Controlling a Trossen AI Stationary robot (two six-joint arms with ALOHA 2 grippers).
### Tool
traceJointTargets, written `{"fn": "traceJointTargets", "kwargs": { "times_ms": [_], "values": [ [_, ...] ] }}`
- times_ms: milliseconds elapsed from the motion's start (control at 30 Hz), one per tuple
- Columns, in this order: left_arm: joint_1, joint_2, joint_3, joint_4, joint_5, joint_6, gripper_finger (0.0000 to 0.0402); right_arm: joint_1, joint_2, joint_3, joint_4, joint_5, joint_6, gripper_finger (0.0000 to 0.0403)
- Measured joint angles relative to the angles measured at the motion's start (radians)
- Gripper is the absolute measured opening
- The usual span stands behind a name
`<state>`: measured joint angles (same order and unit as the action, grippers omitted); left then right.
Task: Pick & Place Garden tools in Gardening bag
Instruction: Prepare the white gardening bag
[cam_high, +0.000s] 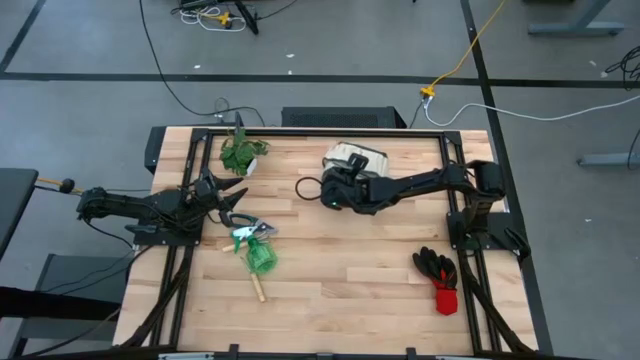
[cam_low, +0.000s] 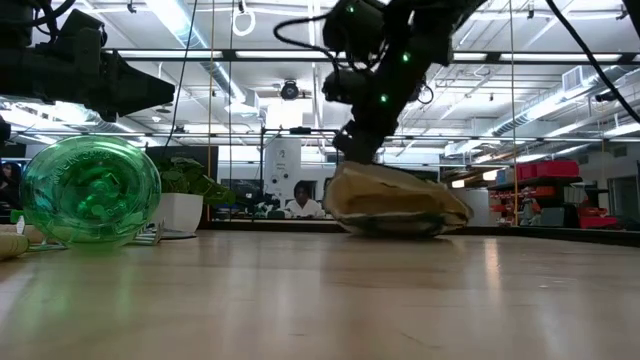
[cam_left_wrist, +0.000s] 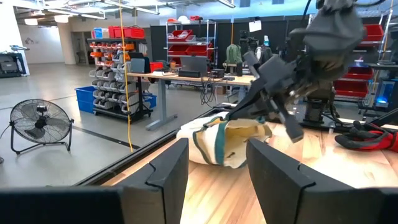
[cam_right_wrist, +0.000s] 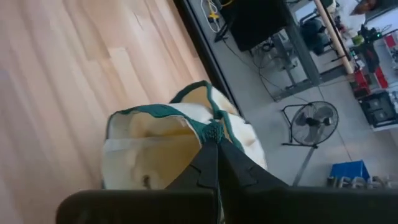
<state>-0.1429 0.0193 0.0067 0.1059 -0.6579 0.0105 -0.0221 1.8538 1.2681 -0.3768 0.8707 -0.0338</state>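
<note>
The cream gardening bag (cam_high: 358, 157) with dark green trim lies at the table's far middle; it also shows in the low view (cam_low: 395, 205) and the left wrist view (cam_left_wrist: 217, 142). My right gripper (cam_high: 344, 173) is shut on its rim. My left gripper (cam_high: 234, 192) is open and empty at the left, just beyond the pruning shears (cam_high: 250, 229). The rounded green item (cam_high: 262, 258) lies on the table over the rake's wooden handle (cam_high: 258, 289). The black-and-red gloves (cam_high: 439, 272) lie at the near right. My right gripper (cam_right_wrist: 214, 138) pinches the bag's green-trimmed rim (cam_right_wrist: 213, 127) between its two shut fingers. The fingers come slanting down from above (cam_low: 358, 140). The rim is drawn up at the fingers, and the rest of the bag rests on the table with its mouth partly open.
A small leafy plant in a white pot (cam_high: 240, 155) stands at the far left, close to my left gripper. Bare wood lies in the table's middle and near part. Black frame rails run along the table's edges (cam_high: 460, 200). A person (cam_low: 300, 200) sits in the room beyond.
</note>
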Motion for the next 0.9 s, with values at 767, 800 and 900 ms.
{"fn": "traceJointTargets", "kwargs": {
  "times_ms": [767, 800, 900],
  "values": [
    [0.0, 0.0, 0.0, -0.008, 0.0, 0.0, 0.0167, 0.083, -0.124, 0.288, -0.309, -0.385, 0.143, 0.0],
    [0.0, 0.0, 0.0, -0.008, 0.0, 0.0, 0.0167, 0.083, -0.135, 0.288, -0.312, -0.405, 0.155, 0.0],
    [0.0, 0.0, 0.0, -0.007, 0.0, 0.0, 0.0167, 0.083, -0.156, 0.288, -0.335, -0.477, 0.183, 0.0]
  ]
}}
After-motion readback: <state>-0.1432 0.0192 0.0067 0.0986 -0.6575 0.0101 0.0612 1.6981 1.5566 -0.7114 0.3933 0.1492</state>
